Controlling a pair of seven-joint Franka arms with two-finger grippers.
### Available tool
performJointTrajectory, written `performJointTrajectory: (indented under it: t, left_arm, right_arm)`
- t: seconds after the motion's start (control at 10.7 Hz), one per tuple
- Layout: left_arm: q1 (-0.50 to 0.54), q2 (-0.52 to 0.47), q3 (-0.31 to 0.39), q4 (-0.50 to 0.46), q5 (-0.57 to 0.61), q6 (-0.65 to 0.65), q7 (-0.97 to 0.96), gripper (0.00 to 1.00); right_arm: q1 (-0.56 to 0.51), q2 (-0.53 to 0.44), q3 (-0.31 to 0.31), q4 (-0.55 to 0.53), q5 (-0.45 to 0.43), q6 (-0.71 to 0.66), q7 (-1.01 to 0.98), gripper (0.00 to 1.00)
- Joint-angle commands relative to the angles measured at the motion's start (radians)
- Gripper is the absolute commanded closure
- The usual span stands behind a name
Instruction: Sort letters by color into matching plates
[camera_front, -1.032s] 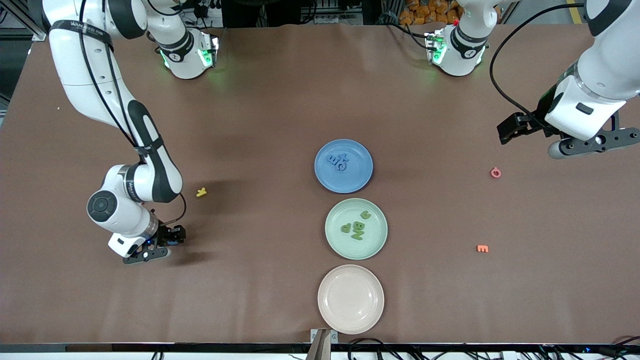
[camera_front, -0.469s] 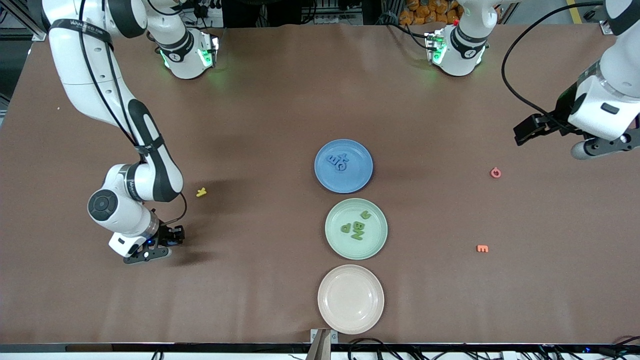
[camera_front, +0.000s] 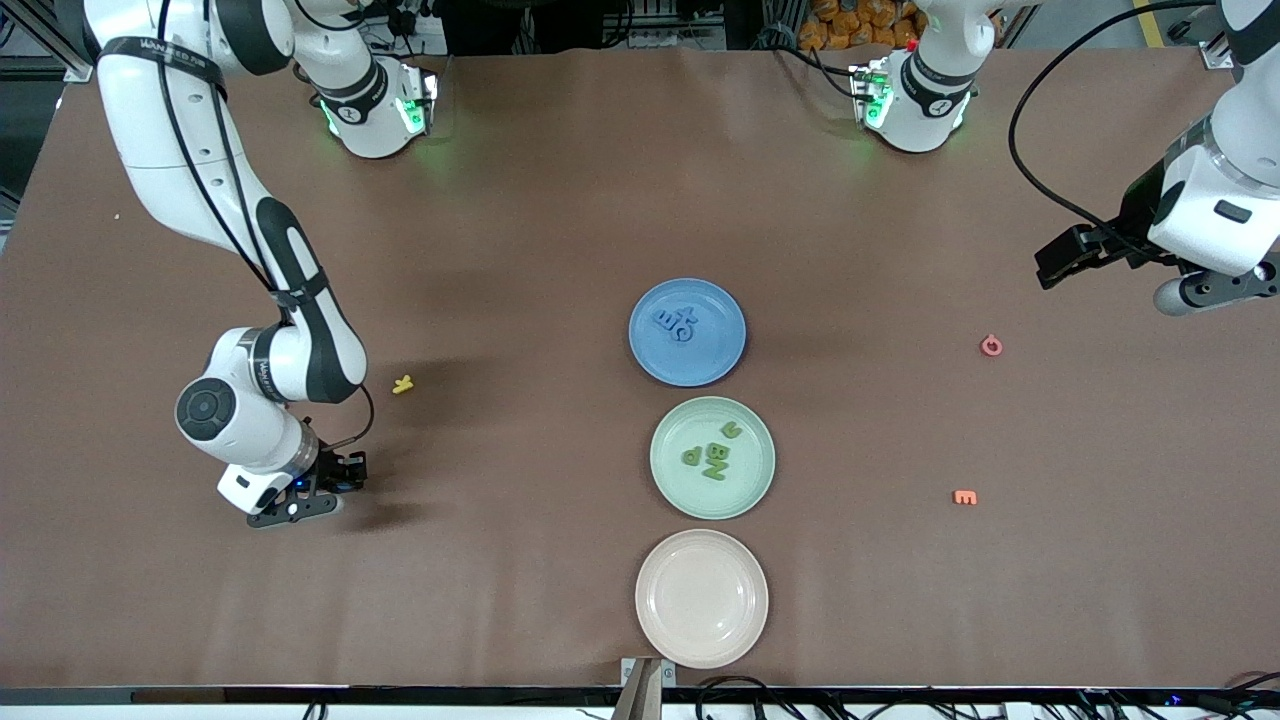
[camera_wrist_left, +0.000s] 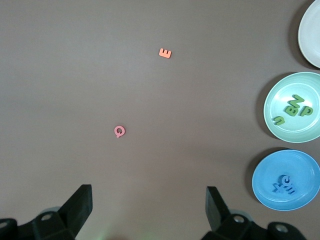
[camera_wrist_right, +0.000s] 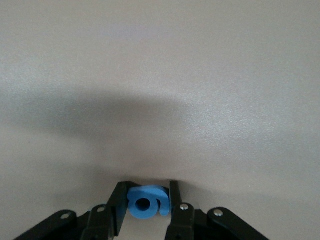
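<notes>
- Front view: the right end effector (camera_front: 318, 490) is low at the desk (camera_front: 520, 220) toward the right arm's end, nearer the camera than a yellow letter (camera_front: 402, 384). The left end effector (camera_front: 1150, 275) hangs over the left arm's end. Three blue letters (camera_front: 676, 322) lie in the blue plate (camera_front: 720, 360), four green letters (camera_front: 716, 452) in the green plate (camera_front: 750, 490) — a beige plate (camera_front: 740, 630) sits nearest the camera.
- Left wrist view: left end effector (camera_wrist_left: 149, 212) spread wide, empty, above a pink letter (camera_wrist_left: 119, 131) and an orange letter (camera_wrist_left: 165, 53).
- Right wrist view: right end effector (camera_wrist_right: 145, 201) closing on a blue letter (camera_wrist_right: 147, 203), fingers (camera_wrist_right: 120, 202) on both sides.
</notes>
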Motion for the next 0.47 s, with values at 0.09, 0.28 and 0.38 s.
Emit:
performJointTrajectory:
  t: [0.09, 0.28, 0.38]
  left_arm:
    - [-0.002, -0.021, 0.01, -0.018, -0.025, -0.005, 0.017, 0.0]
    - [-0.002, -0.017, 0.008, -0.019, -0.025, -0.005, 0.023, 0.0]
    - [-0.005, -0.015, 0.008, -0.019, -0.023, -0.005, 0.025, 0.0]
  right_arm:
    - [-0.005, -0.014, 0.004, -0.031, -0.011, 0.023, -0.002, 0.64]
    - [-0.005, -0.02, 0.004, -0.031, -0.011, 0.019, -0.003, 0.68]
    - [-0.006, -0.021, 0.004, -0.031, -0.011, 0.016, -0.003, 0.68]
